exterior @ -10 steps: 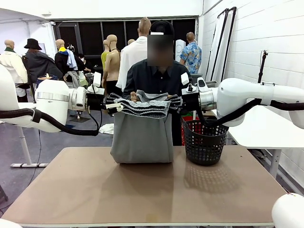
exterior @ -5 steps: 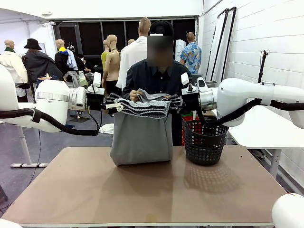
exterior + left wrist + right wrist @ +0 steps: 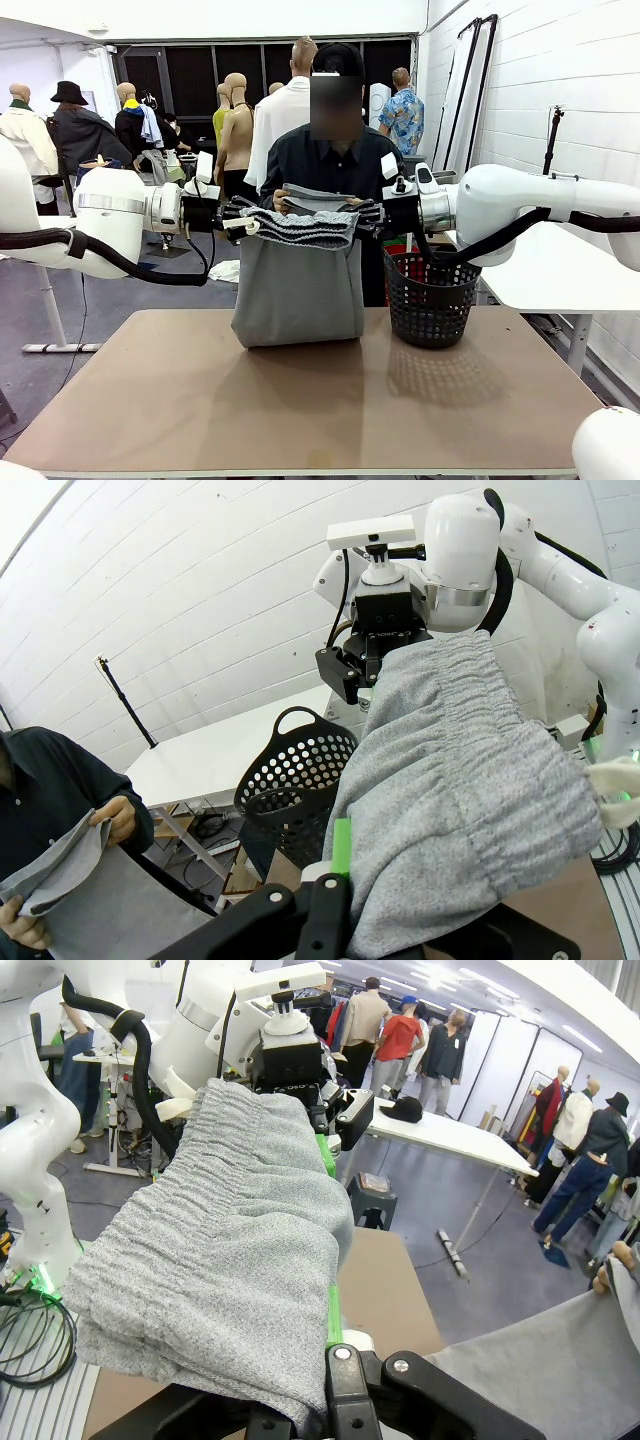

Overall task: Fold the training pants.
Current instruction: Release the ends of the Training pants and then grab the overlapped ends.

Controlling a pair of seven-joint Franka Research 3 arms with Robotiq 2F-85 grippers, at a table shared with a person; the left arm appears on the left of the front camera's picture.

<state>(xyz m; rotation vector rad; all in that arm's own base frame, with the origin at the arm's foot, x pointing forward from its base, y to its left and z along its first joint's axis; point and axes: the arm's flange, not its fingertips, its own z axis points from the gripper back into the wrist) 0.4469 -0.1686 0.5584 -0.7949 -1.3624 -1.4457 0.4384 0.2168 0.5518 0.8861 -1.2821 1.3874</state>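
You've got the left gripper (image 3: pixel 243 220) and the right gripper (image 3: pixel 362 213) both clamped on the bunched waistband of the training pants (image 3: pixel 298 290). The pants hang between the arms, and the bottom fold looks to be touching the table (image 3: pixel 300 400). The person's hand (image 3: pixel 284 200) holds the other end of the fabric up just behind the waistband. I'd say lower both arms together and level so the fold lands flat with the edges lined up, and steer away from the black basket (image 3: pixel 432 295) just beside the pants.
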